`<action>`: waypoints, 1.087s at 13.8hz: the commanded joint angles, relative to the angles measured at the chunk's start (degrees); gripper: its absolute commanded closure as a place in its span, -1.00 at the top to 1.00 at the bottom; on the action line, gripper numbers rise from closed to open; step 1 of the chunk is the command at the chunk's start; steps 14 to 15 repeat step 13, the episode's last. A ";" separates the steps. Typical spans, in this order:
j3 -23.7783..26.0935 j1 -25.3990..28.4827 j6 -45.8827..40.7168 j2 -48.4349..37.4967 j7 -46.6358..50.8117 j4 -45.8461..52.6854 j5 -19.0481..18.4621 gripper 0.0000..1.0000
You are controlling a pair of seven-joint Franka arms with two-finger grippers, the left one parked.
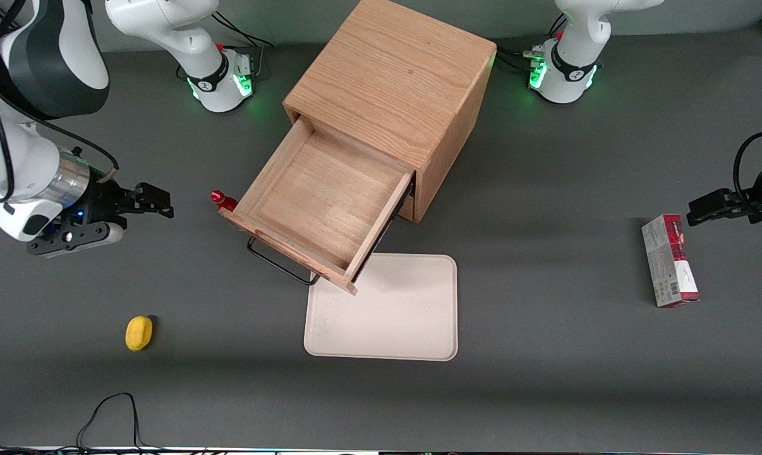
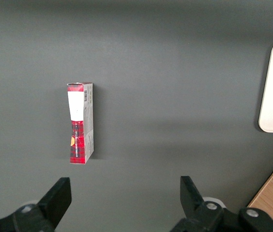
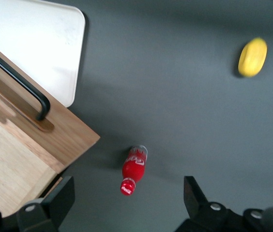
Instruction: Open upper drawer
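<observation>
The oak cabinet [image 1: 393, 76] stands mid-table. Its upper drawer [image 1: 318, 196] is pulled far out, showing a bare shallow wooden tray. Its long black wire handle [image 1: 280, 265] faces the front camera. The lower drawer is hidden under it. My right gripper [image 1: 138, 218] is open and empty. It hovers above the table beside the drawer's front corner, toward the working arm's end, apart from the handle. The right wrist view shows the drawer corner [image 3: 10, 145], the handle [image 3: 15, 77] and my wide-open gripper [image 3: 127, 200].
A small red bottle [image 1: 220, 199] stands by the drawer's corner, below my gripper [image 3: 134, 169]. A cream tray [image 1: 387, 309] lies partly under the drawer front. A yellow fruit [image 1: 139, 332] lies nearer the front camera. A red-and-grey box [image 1: 670, 259] lies toward the parked arm's end.
</observation>
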 commanded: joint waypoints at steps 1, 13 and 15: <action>-1.61 1.37 -1.95 -5.04 2.24 -2.95 -1.29 1.00; 7.97 -11.37 -3.91 -5.30 2.33 1.10 -4.02 1.00; 7.97 -11.37 -3.91 -5.30 2.33 1.10 -4.02 1.00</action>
